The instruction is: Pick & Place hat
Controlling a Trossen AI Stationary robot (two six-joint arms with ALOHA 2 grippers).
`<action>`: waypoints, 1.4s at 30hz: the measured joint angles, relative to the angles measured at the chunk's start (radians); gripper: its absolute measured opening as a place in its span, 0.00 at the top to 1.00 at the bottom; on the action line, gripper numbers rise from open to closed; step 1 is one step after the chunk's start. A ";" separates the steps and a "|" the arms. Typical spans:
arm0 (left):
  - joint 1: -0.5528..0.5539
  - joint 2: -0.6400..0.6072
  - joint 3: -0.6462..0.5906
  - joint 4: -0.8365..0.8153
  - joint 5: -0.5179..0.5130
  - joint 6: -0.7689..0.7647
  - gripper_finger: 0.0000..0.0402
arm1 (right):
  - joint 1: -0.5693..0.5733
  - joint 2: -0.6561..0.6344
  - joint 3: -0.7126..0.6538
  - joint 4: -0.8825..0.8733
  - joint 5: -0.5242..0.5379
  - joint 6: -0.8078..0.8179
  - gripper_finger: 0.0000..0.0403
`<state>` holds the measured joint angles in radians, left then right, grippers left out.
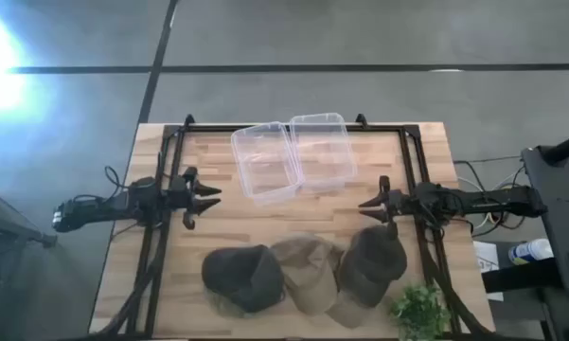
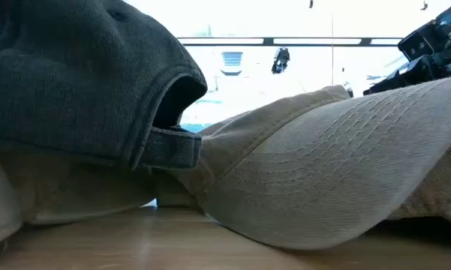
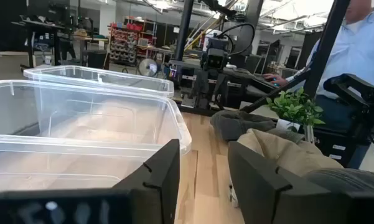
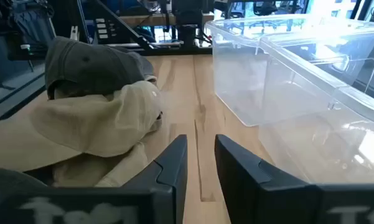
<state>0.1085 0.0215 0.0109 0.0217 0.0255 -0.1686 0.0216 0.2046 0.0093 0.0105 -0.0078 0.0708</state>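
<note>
3 soft fabric caps (image 1: 308, 273) — rounded, crumpled

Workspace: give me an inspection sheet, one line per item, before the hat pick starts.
Surface: wooden table, a dark frame along its edges.
Job's things: three caps in a row at the near edge, overlapping: dark cap, tan cap, olive cap.
Containers: two clear plastic bins side by side at the far edge, nothing seen inside.
Clutter: small green plant at the near right corner.
Grippers: left gripper and right gripper above the table, jaws open, holding nothing.
Cables: bundle off the table's right edge.
Surroundings: person in a light shirt beyond the table; workshop shelving behind.
</note>
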 joint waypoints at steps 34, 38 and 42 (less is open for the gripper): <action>0.000 0.000 0.000 0.000 0.000 0.000 0.67 | -0.005 0.005 0.002 0.100 0.259 -0.874 0.78; 0.000 0.000 0.000 0.000 0.000 0.000 0.67 | -0.005 0.005 0.002 0.143 0.393 -1.367 0.78; 0.000 0.000 0.000 0.000 0.000 0.000 0.67 | -0.005 0.008 0.001 0.163 0.350 -1.428 0.78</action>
<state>0.1089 0.0212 0.0109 0.0216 0.0257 -0.1685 0.0162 0.2127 0.0101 0.1731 0.3419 -1.3572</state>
